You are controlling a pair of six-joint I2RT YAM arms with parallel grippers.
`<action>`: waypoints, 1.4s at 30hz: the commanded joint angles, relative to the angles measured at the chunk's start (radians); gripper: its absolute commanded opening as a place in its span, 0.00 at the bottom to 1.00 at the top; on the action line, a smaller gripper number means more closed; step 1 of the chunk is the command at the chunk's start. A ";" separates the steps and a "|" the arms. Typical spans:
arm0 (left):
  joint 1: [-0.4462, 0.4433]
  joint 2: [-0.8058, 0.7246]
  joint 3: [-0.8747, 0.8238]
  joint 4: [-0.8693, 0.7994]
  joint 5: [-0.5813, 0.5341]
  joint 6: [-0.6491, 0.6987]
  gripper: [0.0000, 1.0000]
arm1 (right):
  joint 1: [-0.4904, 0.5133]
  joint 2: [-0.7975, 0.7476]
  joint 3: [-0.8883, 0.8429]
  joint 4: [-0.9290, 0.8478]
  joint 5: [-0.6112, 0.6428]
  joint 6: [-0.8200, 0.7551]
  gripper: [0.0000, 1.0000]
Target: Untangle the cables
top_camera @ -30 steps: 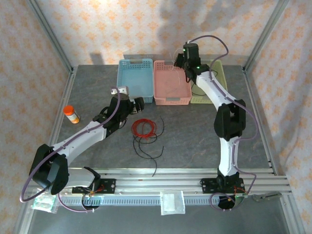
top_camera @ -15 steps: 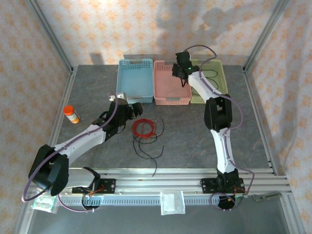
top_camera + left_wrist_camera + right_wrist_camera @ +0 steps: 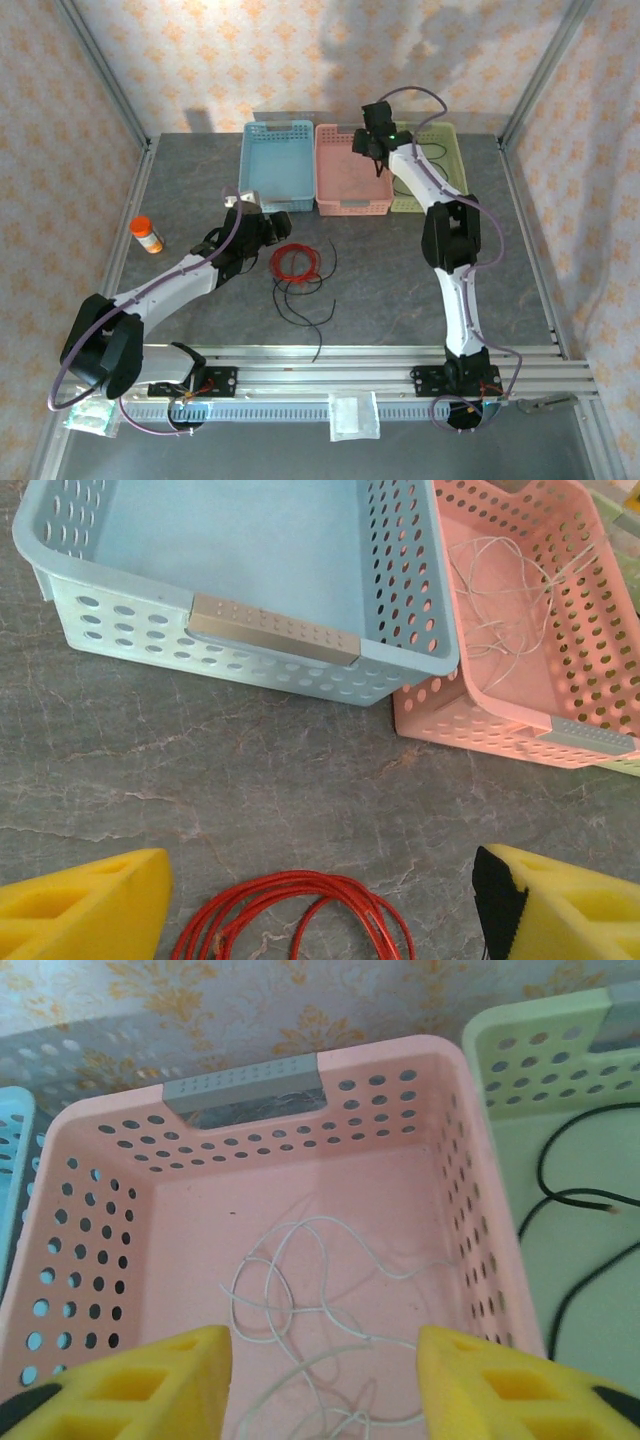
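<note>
A red cable (image 3: 294, 263) lies coiled on the table, with a loose black cable (image 3: 305, 300) looped under and in front of it. My left gripper (image 3: 282, 220) hovers just behind the red cable (image 3: 300, 920), open, its yellow fingers (image 3: 85, 900) wide on either side with nothing between them. A thin whitish cable (image 3: 320, 1290) lies tangled on the floor of the pink basket (image 3: 90, 1260). My right gripper (image 3: 325, 1380) hangs open above it, empty. Another black cable (image 3: 570, 1210) lies in the green basket (image 3: 540, 1050).
A blue basket (image 3: 278, 165) stands left of the pink basket (image 3: 350, 205), and the green basket (image 3: 447, 135) is at the right. An orange pill bottle (image 3: 147, 235) stands at the table's left. The blue basket's wall (image 3: 250, 640) is close ahead of my left fingers.
The right arm has folded in and come down over the pink basket, and its jaws have opened. The left gripper has edged slightly toward the red coil.
</note>
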 commanded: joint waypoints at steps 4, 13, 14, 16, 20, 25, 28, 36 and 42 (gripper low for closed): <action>0.005 0.026 0.033 -0.032 0.013 0.012 0.79 | 0.027 -0.131 -0.042 -0.188 0.050 -0.036 0.64; 0.004 0.061 0.060 -0.060 0.045 0.045 0.76 | 0.030 -0.443 -0.409 0.069 -0.049 -0.027 0.72; 0.004 0.059 0.058 -0.065 0.047 0.046 0.76 | 0.031 -0.471 -0.439 0.078 -0.055 -0.023 0.70; 0.002 0.051 0.050 -0.081 0.052 0.046 0.73 | 0.037 -0.529 -0.517 0.113 -0.082 -0.008 0.67; -0.002 0.037 0.033 -0.164 0.043 0.025 0.70 | 0.080 -0.652 -0.713 0.187 -0.157 0.022 0.64; -0.004 0.003 0.010 -0.281 0.018 -0.028 0.66 | 0.190 -0.765 -0.926 0.203 -0.132 0.044 0.59; -0.017 -0.017 -0.027 -0.282 0.050 -0.054 0.64 | 0.234 -0.796 -1.037 0.229 -0.124 0.078 0.56; -0.099 0.032 -0.075 -0.262 0.021 -0.108 0.70 | 0.321 -0.734 -1.158 0.358 -0.165 0.055 0.54; -0.100 0.061 -0.091 -0.213 0.030 -0.140 0.75 | 0.351 -0.645 -1.162 0.424 -0.175 0.047 0.54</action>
